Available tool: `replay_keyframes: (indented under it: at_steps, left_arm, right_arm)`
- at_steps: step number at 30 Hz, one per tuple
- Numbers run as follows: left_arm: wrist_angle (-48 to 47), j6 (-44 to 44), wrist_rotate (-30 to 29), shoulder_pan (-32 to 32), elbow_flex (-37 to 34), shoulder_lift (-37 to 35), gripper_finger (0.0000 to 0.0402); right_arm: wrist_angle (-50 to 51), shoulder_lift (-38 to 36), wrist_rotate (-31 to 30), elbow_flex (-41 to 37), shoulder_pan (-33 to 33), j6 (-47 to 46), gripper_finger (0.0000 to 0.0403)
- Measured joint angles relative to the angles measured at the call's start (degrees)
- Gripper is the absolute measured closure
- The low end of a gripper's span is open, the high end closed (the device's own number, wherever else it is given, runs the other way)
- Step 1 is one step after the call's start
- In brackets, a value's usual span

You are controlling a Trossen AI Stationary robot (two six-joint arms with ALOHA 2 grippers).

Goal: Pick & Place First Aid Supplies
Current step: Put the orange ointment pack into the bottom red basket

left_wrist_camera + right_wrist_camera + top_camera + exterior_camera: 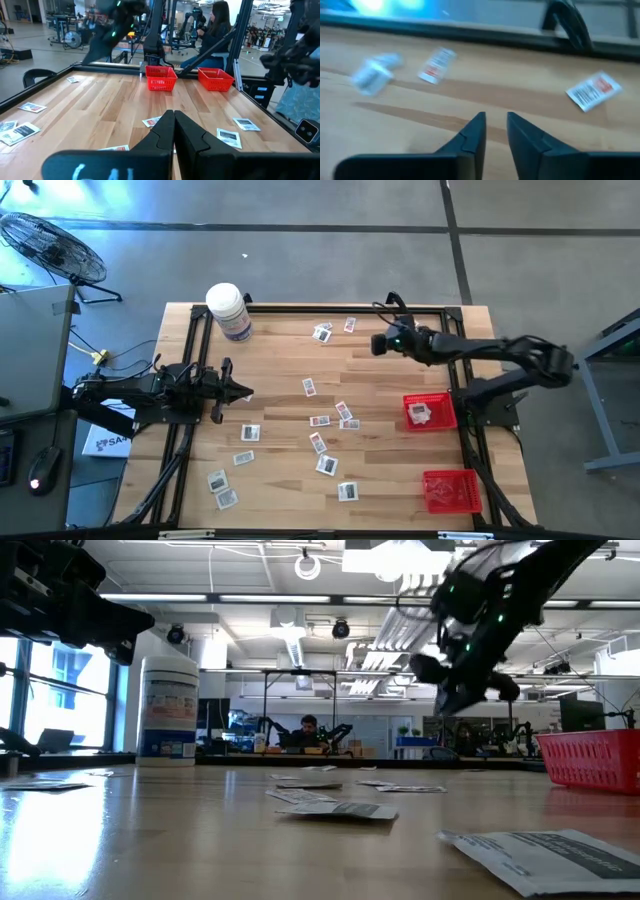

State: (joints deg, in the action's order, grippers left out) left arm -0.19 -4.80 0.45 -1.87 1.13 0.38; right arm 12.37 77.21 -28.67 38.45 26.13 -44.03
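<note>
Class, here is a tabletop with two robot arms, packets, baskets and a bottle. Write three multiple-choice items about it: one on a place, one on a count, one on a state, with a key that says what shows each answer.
1. Where does the white bottle stand?
A. near the table's far left corner
B. inside a basket
C. at the near right corner

2. How many red baskets are on the table?
A. one
B. two
C. four

3. How do the left gripper fingers stand?
A. wide open
B. closed on a packet
C. shut, holding nothing

Key:
1 A, the high view shows it upright by the far left corner.
2 B, one basket sits behind the other basket along the right edge.
3 C, the left wrist view shows the two fingers meeting with nothing between them.
</note>
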Motion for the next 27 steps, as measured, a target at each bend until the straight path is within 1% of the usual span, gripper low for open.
replay_keyframes:
  at_steps: [4,6,9,13,20,21,24,27]
  left_arm:
    - [0.0,0.0,0.0,0.0,0.0,0.0,0.0401]
    - [0.0,0.0,0.0,0.0,0.0,0.0,0.0401]
    - [0.0,0.0,0.0,0.0,0.0,0.0,0.0401]
    - [0.0,0.0,0.0,0.0,0.0,0.0,0.0401]
    - [0.0,0.0,0.0,0.0,0.0,0.0,0.0401]
    - [0.0,0.0,0.0,0.0,0.0,0.0,0.0401]
    - [0.0,0.0,0.0,0.0,0.0,0.0,0.0401]
    - [0.0,0.0,0.0,0.0,0.0,0.0,0.0401]
  right_arm:
    - [-1.3,6.2,-0.7,0.1,1.5,-2.5,0.0384]
    - [-2.1,8.4,-0.8,0.2,2.7,-3.8,0.0397]
    - [-2.8,10.5,-0.5,0.2,5.8,-6.8,0.0389]
    - [-4.6,11.4,1.8,0.2,10.0,-5.0,0.0373]
    - [-5.3,11.4,2.3,0.1,10.2,-6.6,0.0357]
    - [-5.2,11.4,1.9,0.1,10.0,-6.6,0.0356]
    - [-5.2,11.4,-2.3,0.1,9.8,-7.6,0.0356]
    - [-5.9,11.4,-4.5,0.1,11.3,-7.4,0.0363]
